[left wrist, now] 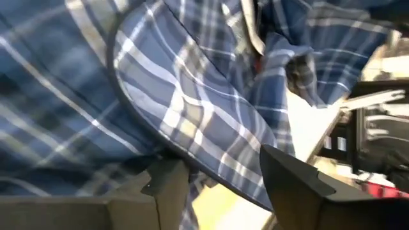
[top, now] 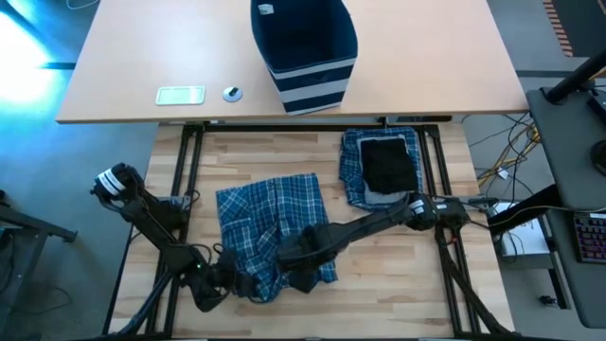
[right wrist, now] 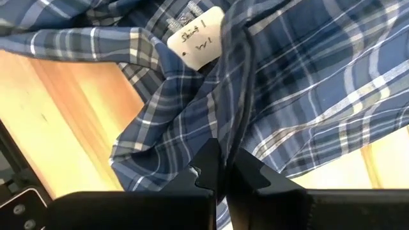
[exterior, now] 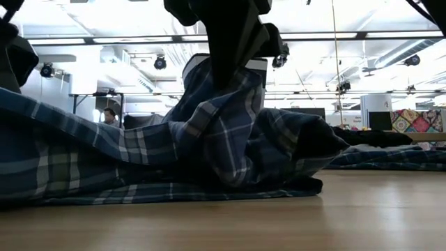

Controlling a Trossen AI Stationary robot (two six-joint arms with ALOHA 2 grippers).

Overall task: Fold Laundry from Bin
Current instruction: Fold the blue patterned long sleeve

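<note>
Currently, right gripper [right wrist: 220, 169] fingers are pinching the plaid garment [top: 270, 232] shut; left gripper [left wrist: 217, 185] fingers, part-open, are straddling its edge. Folded stack [top: 383, 166] at two o'clock; bin [top: 303, 47] at twelve.

The plaid garment [top: 270, 223] is soft woven cloth, matt, creased into loose folds; a pale paper-like tag [right wrist: 197, 39] with handwriting sits at its collar. The table [top: 237, 161] is light wood, smooth with a faint sheen and visible grain. At two o'clock from the garment, a black piece [top: 389, 163] looks matt cloth. At twelve o'clock, the bin [top: 305, 47] is soft striped fabric. The right gripper [right wrist: 222, 174] looks matt dark plastic.
</note>
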